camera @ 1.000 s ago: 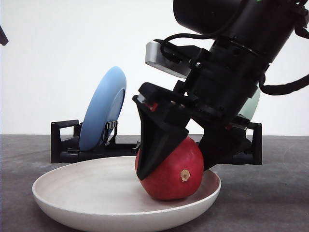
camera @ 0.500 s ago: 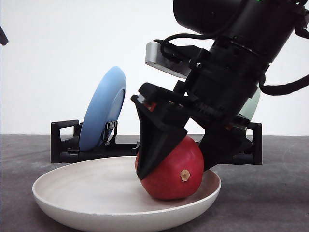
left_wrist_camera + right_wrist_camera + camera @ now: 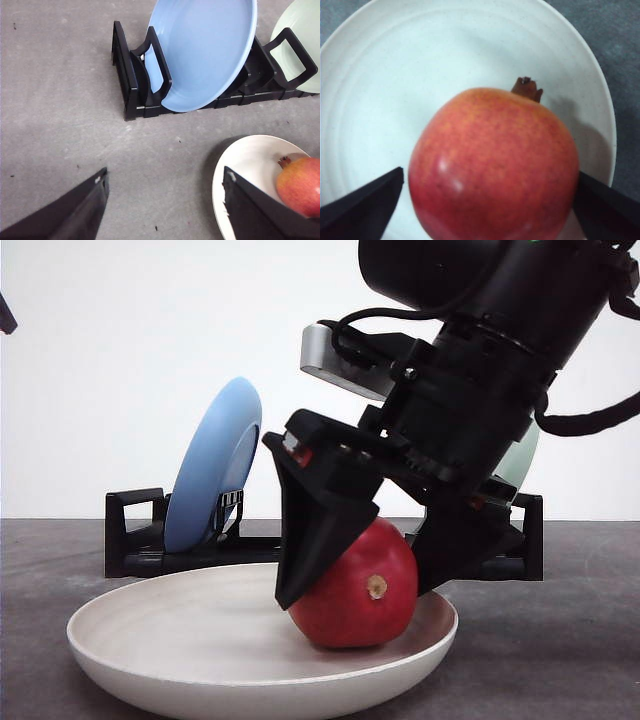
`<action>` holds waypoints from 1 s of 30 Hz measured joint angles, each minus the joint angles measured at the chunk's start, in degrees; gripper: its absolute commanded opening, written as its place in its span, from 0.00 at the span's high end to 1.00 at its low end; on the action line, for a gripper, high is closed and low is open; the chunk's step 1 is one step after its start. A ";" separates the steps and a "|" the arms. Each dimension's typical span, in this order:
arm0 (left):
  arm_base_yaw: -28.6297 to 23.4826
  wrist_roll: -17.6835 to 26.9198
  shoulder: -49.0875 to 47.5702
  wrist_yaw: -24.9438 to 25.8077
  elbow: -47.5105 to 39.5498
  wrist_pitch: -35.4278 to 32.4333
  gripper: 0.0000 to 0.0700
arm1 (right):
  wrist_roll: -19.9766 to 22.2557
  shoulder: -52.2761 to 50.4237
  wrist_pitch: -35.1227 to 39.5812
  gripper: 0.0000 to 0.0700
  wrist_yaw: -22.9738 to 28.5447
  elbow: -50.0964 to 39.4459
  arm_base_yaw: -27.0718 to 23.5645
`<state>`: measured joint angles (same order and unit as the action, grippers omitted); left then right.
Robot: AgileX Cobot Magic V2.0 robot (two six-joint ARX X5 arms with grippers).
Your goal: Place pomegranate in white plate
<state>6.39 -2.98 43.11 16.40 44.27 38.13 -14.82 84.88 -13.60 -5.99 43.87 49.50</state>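
The pomegranate (image 3: 352, 585) sits on the floor of the white plate (image 3: 180, 640), toward its right side, stem nub facing the front camera. The right gripper (image 3: 370, 560) straddles it from above, one finger on each flank; in the wrist view a sliver of plate shows beside the left finger, so the jaws look let go. The way out is straight up. The left gripper (image 3: 165, 200) hangs spread and empty, well apart, near the rack (image 3: 135, 85) holding the blue plate (image 3: 200, 50).
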 measured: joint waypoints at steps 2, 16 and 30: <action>0.00 0.00 -0.01 0.00 0.00 0.00 0.38 | 0.03 -0.17 -0.63 0.00 -0.01 0.31 0.00; 0.00 0.00 -0.01 0.00 0.00 0.00 0.38 | 5.04 -16.65 -3.03 0.11 4.20 0.56 -1.76; 0.00 0.00 -0.02 0.00 0.00 0.00 0.38 | 7.55 -31.69 -12.14 0.11 2.99 -3.22 -18.11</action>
<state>6.39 -2.98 43.10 16.40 44.27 38.13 -7.27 53.19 -25.74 -3.00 40.65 31.39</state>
